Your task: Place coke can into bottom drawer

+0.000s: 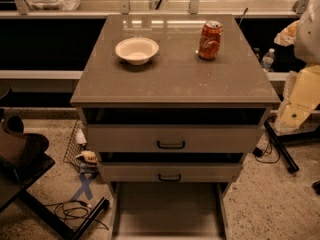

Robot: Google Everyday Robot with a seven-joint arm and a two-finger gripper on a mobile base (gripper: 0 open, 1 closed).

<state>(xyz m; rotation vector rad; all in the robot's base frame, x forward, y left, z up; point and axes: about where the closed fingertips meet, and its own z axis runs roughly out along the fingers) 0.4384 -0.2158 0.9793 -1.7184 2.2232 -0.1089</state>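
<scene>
The coke can point(210, 40) stands upright at 1 o'clock on the worktop point(175, 79), well apart from the white bowl point(136, 50). The bottom drawer point(167, 204) lies open at 6 o'clock. The pale shape point(305, 91) at 3 o'clock may be the robot's arm, but I cannot make out the hand, so I cannot tell its state. Best to grasp the can mid-height, squarely.

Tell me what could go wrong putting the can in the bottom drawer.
I cannot make out the gripper, so I cannot tell its state. The can stands upright on the cabinet top; a nudge could tip it. The bottom drawer lies low under two upper drawers, so the gripper might hit them, or a high release could bounce the can out.
</scene>
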